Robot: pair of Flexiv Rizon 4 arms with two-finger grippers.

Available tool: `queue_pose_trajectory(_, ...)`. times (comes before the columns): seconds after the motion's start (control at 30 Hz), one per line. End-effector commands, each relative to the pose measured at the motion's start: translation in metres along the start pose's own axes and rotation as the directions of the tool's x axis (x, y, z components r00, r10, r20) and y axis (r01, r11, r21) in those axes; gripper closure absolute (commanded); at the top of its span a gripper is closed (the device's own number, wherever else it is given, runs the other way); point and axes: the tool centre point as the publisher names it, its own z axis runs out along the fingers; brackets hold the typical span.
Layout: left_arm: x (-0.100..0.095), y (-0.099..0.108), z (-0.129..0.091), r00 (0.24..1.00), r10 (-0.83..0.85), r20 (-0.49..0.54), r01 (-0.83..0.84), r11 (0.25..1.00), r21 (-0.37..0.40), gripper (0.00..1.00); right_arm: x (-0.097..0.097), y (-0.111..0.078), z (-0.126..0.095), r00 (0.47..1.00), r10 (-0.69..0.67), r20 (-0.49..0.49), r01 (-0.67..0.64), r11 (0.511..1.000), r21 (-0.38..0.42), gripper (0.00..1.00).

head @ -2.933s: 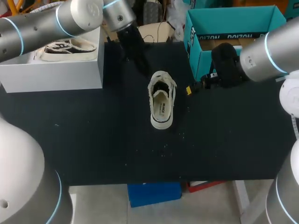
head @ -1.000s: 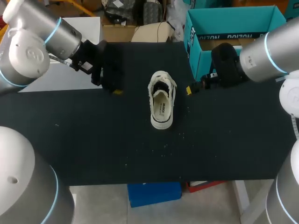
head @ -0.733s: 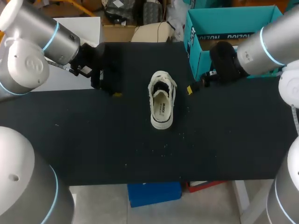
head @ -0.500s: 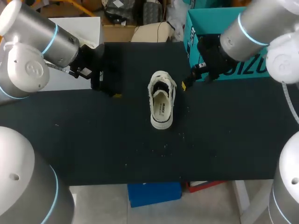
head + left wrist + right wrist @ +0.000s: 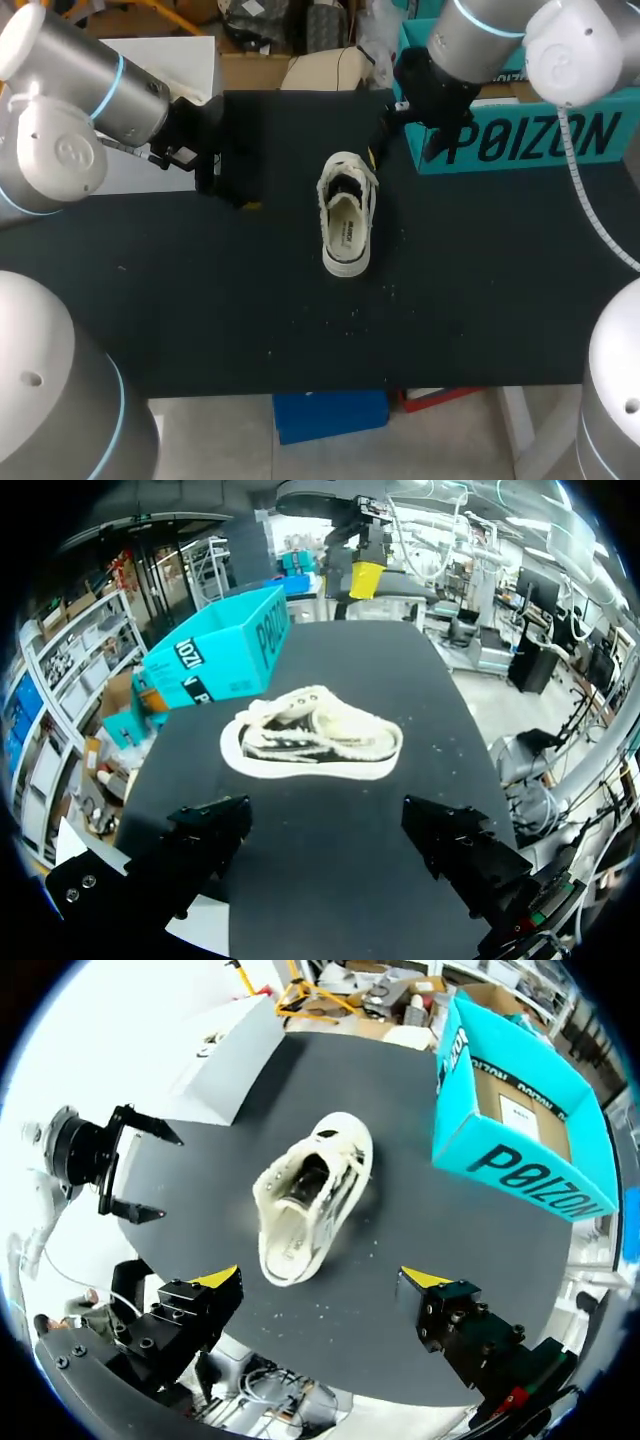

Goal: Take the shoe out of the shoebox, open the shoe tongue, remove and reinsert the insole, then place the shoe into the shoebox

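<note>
- Right tool (image 5: 322,1280) is spread wide with nothing in it. The wrist view shows both yellow tips apart, with the shoe (image 5: 305,1200) lying ahead of them.
- In the head view that tool (image 5: 372,157) has swung in fast. A second ago it hung by the teal shoebox (image 5: 510,140) at the right of the frame; now its yellow tip sits just beside the shoe's toe end, upper middle of the frame, not touching as far as I can tell.
- Left tool (image 5: 330,825) is also wide open and empty, with the shoe (image 5: 315,745) side-on ahead of it and well apart.
- From above, the left tool (image 5: 245,195) is parked at the left of the frame. It has pulled back from behind the shoe and has barely stirred in the last second.
- The shoe (image 5: 347,225) has not budged. It sits upright on its sole in the middle of the black counter (image 5: 250,300), toe toward the top of the frame, heel toward the bottom, and its pale insole shows at the heel.
- The teal shoebox stands open at the upper right, clear of the shoe; a white box (image 5: 185,55) sits at the upper left.
- My read: the shoe is out, the left arm has handed over, and the right arm is coming in for the tongue or insole. Neither has been gripped yet.
</note>
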Motion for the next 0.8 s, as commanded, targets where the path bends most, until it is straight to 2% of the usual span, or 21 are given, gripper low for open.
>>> queue_pose_trajectory(0.03, 0.002, 0.0, 0.001, 1.0, 0.0, 0.006, 0.0, 1.0, 0.0, 0.0, 0.005, 0.019, 0.017, 0.996, 0.087, 0.028, -0.089, 0.994, 0.069, 0.0)
queue_pose_trajectory(0.27, 0.002, 0.0, 0.001, 1.0, 0.0, 0.006, 0.0, 1.0, 0.0, 0.0, 0.009, 0.024, 0.029, 0.98, 0.12, 0.157, -0.138, 0.985, 0.107, 0.0)
queue_pose_trajectory(0.3, 0.002, 0.0, 0.001, 1.0, 0.0, 0.006, 0.0, 1.0, 0.0, 0.0, 0.011, 0.024, 0.03, 0.978, 0.118, 0.174, -0.138, 0.984, 0.11, 0.03)
queue_pose_trajectory(0.33, 0.002, 0.0, 0.001, 1.0, 0.0, 0.006, 0.0, 1.0, 0.0, 0.0, 0.012, 0.025, 0.032, 0.976, 0.116, 0.186, -0.138, 0.984, 0.113, 0.11)
queue_pose_trajectory(0.37, 0.002, 0.0, 0.001, 1.0, 0.0, 0.006, 0.0, 1.0, 0.0, 0.0, 0.012, 0.025, 0.035, 0.973, 0.115, 0.198, -0.139, 0.984, 0.115, 0.1)
queue_pose_trajectory(0.47, 0.002, 0.0, 0.001, 1.0, 0.0, 0.006, 0.0, 1.0, 0.0, 0.0, 0.013, 0.024, 0.043, 0.966, 0.116, 0.231, -0.149, 0.981, 0.128, 0.36)
queue_pose_trajectory(0.5, 0.002, 0.0, 0.001, 1.0, 0.0, 0.006, 0.0, 1.0, 0.0, 0.0, 0.013, 0.023, 0.046, 0.966, 0.117, 0.231, -0.15, 0.98, 0.128, 0.26)
queue_pose_trajectory(0.53, 0.002, 0.0, 0.001, 1.0, 0.0, 0.006, 0.0, 1.0, 0.0, 0.0, 0.013, 0.022, 0.049, 0.965, 0.119, 0.233, -0.153, 0.98, 0.131, 0.22)
queue_pose_trajectory(0.7, 0.002, 0.0, 0.001, 1.0, 0.0, 0.006, 0.0, 1.0, 0.0, 0.0, 0.013, 0.02, 0.064, 0.96, 0.126, 0.249, -0.166, 0.975, 0.146, 0.3)
queue_pose_trajectory(0.73, 0.002, 0.0, 0.001, 1.0, 0.0, 0.006, 0.0, 1.0, 0.0, 0.0, 0.012, 0.02, 0.066, 0.959, 0.128, 0.254, -0.169, 0.975, 0.147, 0.21)
queue_pose_trajectory(0.8, 0.002, 0.0, 0.001, 1.0, 0.0, 0.006, 0.0, 1.0, 0.0, 0.0, 0.011, 0.022, 0.071, 0.957, 0.134, 0.257, -0.175, 0.974, 0.144, 0.25)
